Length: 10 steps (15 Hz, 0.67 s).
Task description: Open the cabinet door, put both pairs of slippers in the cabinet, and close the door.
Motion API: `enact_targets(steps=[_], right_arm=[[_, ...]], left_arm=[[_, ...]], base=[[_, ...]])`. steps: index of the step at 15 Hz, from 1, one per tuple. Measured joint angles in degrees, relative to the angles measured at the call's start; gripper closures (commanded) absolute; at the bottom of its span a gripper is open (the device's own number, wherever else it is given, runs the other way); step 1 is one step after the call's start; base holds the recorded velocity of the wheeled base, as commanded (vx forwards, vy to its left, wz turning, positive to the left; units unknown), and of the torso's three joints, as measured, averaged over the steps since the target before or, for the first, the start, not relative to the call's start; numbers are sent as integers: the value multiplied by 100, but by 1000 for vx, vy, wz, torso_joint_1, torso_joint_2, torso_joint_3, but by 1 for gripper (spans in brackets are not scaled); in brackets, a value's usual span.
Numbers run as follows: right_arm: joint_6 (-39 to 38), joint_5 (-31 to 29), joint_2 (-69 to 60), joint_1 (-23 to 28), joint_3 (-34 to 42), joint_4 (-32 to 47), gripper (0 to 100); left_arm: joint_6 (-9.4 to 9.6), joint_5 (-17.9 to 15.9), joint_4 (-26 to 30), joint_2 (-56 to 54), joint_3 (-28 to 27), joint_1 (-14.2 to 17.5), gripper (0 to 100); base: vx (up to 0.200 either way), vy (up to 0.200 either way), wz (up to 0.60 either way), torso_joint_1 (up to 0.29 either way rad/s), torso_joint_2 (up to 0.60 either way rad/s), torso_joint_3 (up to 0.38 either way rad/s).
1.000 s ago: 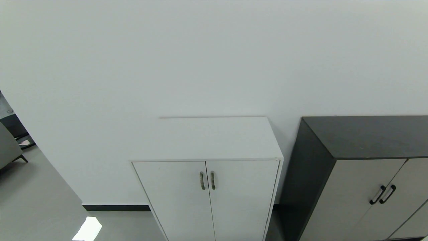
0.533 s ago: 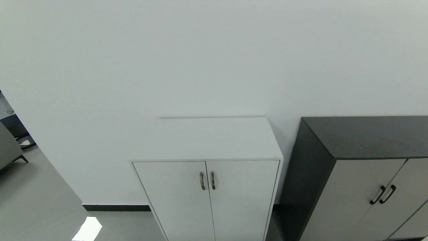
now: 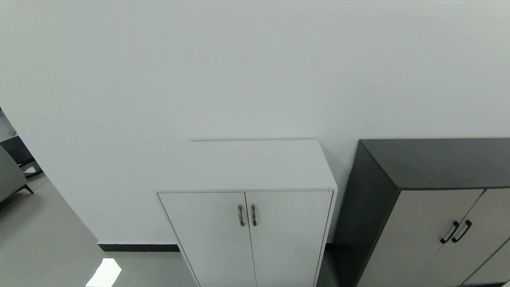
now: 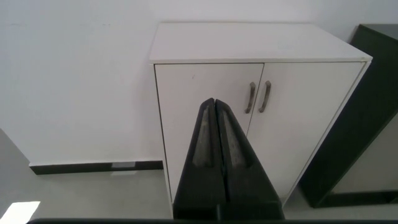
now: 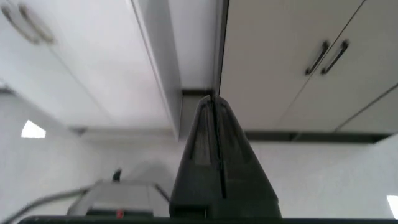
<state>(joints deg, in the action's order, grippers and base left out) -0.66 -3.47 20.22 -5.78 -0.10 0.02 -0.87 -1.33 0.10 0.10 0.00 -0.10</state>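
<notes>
1. The white cabinet [image 3: 247,167] is seen standing against the pale wall [image 3: 239,71]. Both doors are shut, the left door [image 3: 207,235] and the right door [image 3: 291,235] meeting at the middle.
2. Two upright bar handles are fixed where the doors meet, the left handle [image 3: 240,215] just beside the right handle [image 3: 253,215], with a thin gap between them.
3. The left gripper [image 4: 215,102] is held in front of the white cabinet, pointed toward its left door and well short of it. Its fingers are pressed together and nothing is held.
4. The right gripper [image 5: 214,99] is held low, in line with the gap at the white cabinet's right side. Its fingers are likewise pressed together, and nothing is gripped.
5. A dark cabinet [image 3: 430,163] is placed to the right of the white cabinet, near but apart. Its pale doors are closed and carry black handles [image 3: 456,231].
6. A black skirting strip [image 3: 137,247] is run along the wall's foot to the left of the white cabinet, and a bright patch [image 3: 104,272] is cast on the grey floor [image 3: 40,239].
7. Far to the left of the white cabinet, a grey piece of furniture [image 3: 10,175] is cut off by the edge; it is perhaps a chair.
</notes>
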Motion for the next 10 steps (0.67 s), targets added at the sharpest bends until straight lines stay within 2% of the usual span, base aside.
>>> enact_targets(steps=[10], right_arm=[[0, 6, -1748, 521, 10, -7, 100]], left_arm=[[2, 0, 0, 0, 0, 0, 100]], base=[[0, 0, 0, 0, 0, 0]])
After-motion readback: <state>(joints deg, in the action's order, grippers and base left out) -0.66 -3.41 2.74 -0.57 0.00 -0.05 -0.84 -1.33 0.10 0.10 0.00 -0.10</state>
